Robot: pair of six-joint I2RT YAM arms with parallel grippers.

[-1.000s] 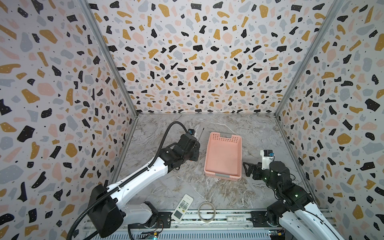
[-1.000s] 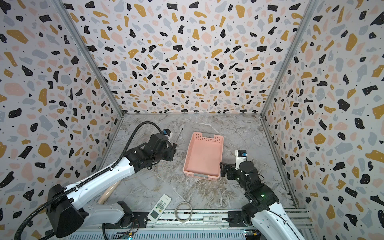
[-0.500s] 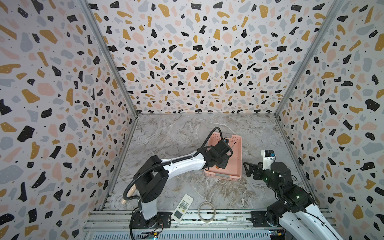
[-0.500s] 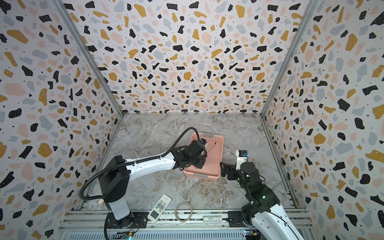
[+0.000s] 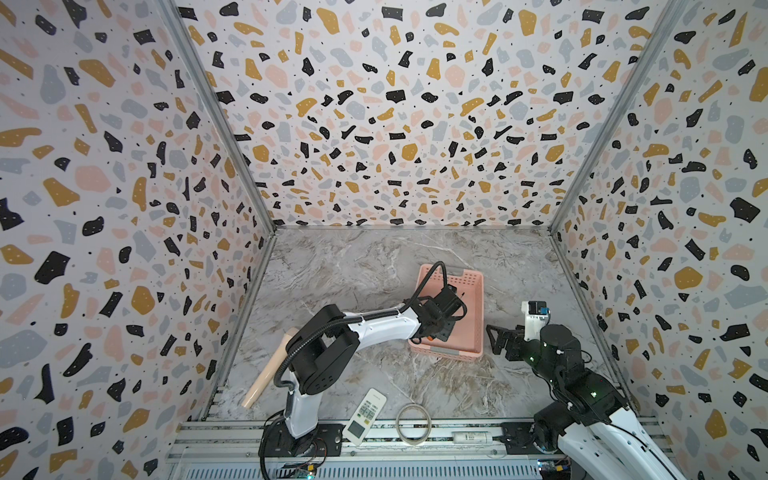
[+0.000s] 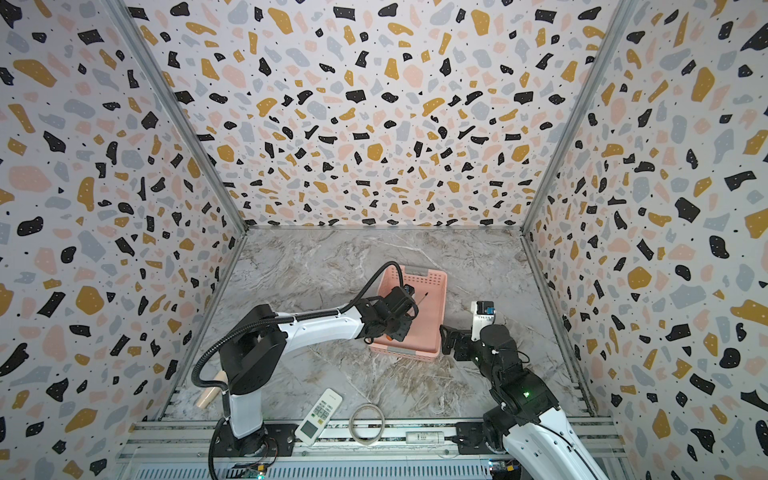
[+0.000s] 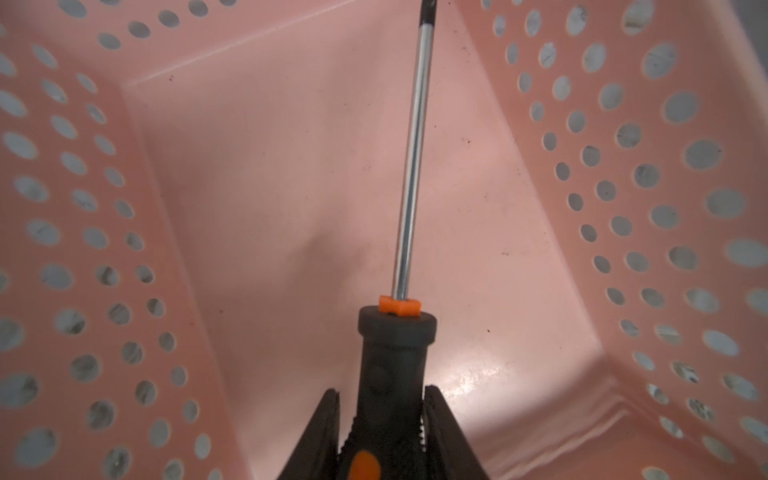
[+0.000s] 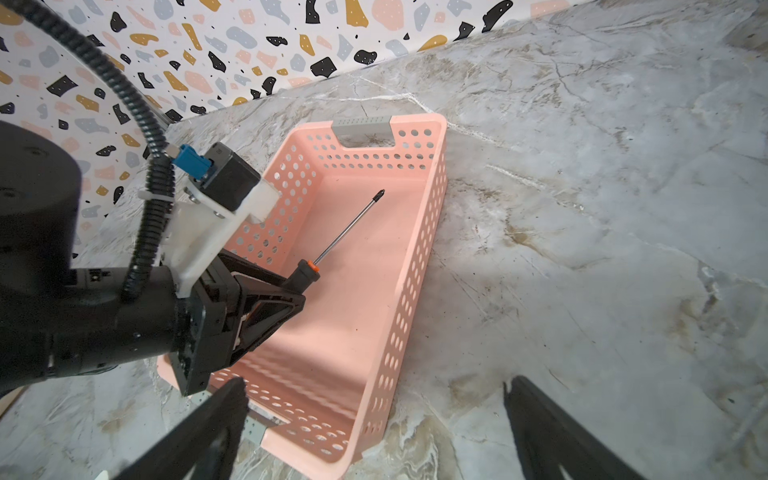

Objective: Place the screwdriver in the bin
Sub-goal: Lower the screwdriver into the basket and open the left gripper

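While fingers (image 7: 322, 434) clamp screwdriver (image 7: 392, 365), inside bin (image 7: 648, 174)

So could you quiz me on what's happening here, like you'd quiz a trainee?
1. True or false: the screwdriver lies loose on the table, outside the bin.
2. Which hand is open and empty? A) left hand B) right hand C) both
3. Fill in: the left hand grips the screwdriver by its ____.
Key: 1. False: it is held over the inside of the bin. 2. B. 3. handle.
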